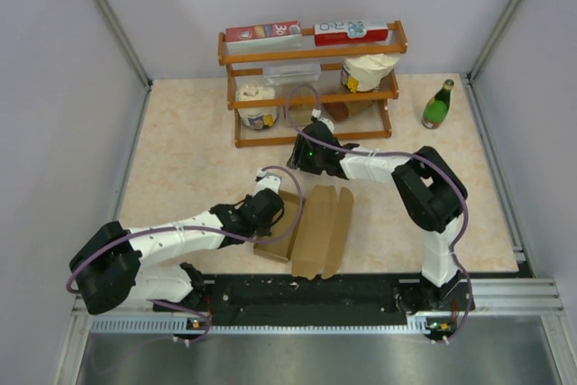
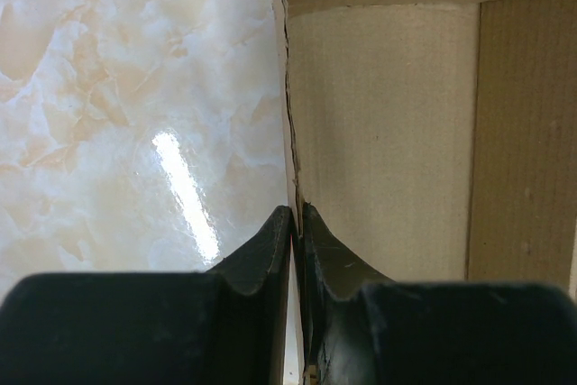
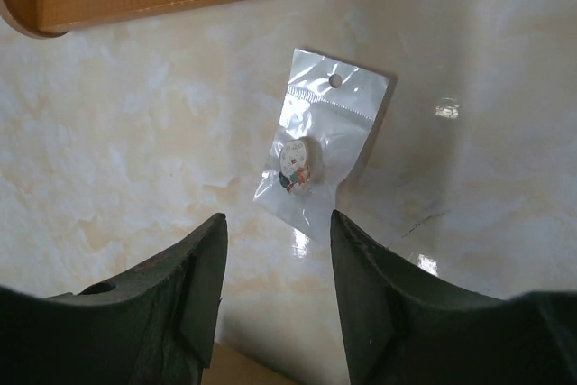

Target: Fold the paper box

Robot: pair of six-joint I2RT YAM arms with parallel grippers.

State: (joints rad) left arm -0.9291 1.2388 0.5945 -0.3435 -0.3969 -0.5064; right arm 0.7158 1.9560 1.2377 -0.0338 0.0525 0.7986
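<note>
The paper box (image 1: pixel 323 227) lies mostly flat close to the near edge of the tabletop (image 1: pixel 180 151), about midway along it. The left gripper (image 2: pixel 296 215) is clamped on the box's left wall and holds that panel upright, probably so that adjoining flaps can be folded against it. The right gripper (image 3: pixel 278 223) is spread and holds nothing. It hangs over bare tabletop between the box and the shelf (image 1: pixel 306 56) at the far edge. A small plastic bag (image 3: pixel 326 146) lies just ahead of it. Bare tabletop extends to the right of the box.
</note>
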